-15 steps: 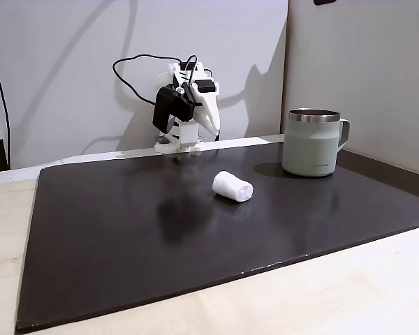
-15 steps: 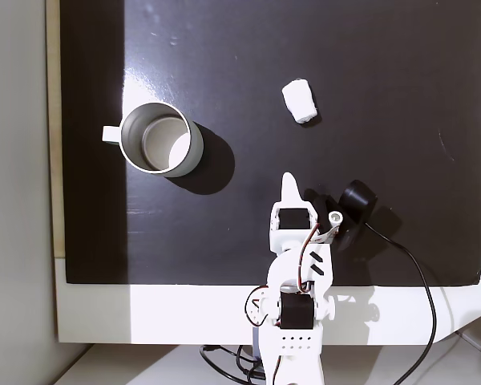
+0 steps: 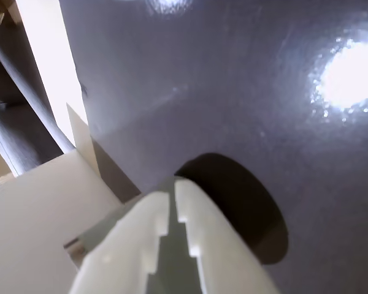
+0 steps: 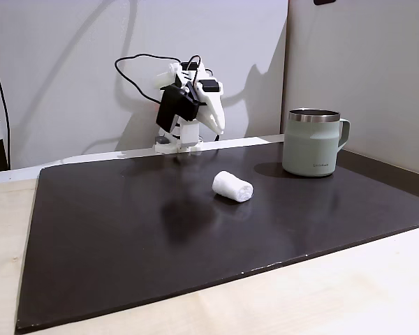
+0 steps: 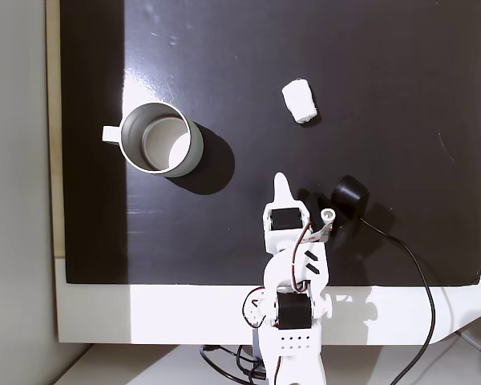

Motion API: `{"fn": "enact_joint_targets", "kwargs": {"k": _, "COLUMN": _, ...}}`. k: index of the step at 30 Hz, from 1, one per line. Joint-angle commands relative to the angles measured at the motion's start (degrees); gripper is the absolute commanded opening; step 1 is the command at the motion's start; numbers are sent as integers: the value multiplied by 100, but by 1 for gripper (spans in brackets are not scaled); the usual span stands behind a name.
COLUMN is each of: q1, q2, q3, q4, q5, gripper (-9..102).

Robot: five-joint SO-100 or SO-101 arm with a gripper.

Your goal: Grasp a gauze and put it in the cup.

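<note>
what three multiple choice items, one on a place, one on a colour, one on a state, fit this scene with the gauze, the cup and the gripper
1. In the fixed view from above, where does the gauze lie relative to the cup?
A. inside it
B. to its right, apart from it
C. touching its handle

2. What colour is the cup's body in the fixed view from the side?
A. pale sage green
B. bright red
C. dark blue

3. How is the gripper in the wrist view?
A. shut on the gauze
B. wide open
C. shut, holding nothing

Answers:
1 B, the white roll sits on the dark mat with bare mat between it and the cup.
2 A, the wall is pale green under a steel rim.
3 C, the two white fingers meet with nothing between them.
</note>
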Motion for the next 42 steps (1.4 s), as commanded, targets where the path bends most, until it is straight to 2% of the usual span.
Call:
{"fn": "enact_joint_targets", "kwargs": {"k": 1, "q1": -62, "q2": 62, "q3": -26, "q4": -26, "q5": -132, "gripper": 0}}
{"fn": "enact_joint_targets", "kwargs": {"k": 7, "q1": -185, "q2": 62, "q3": -70, "q4": -35, "q5": -211, "gripper": 0}}
{"fn": "enact_joint_targets", "kwargs": {"k": 12, "q1": -237, "q2": 44, "q3": -879, "q4": 492, "q5": -536, "gripper": 0}}
{"fn": "enact_joint_targets", "kwargs": {"k": 25, "q1": 18, "q2": -3630, "q3": -5502, "q4": 2426, "q5": -1433, "gripper": 1}}
{"fn": "enact_joint_targets", "kwargs": {"k": 35, "q1": 729, "q2": -6354, "q3": -8156, "q4": 3551, "q5": -3357, "gripper": 6}}
{"fn": "enact_joint_targets", "kwargs": {"k": 42, "q1": 1011, "q2": -8121, "q3": -9501, "q4": 4298, "q5": -5212, "gripper": 12}}
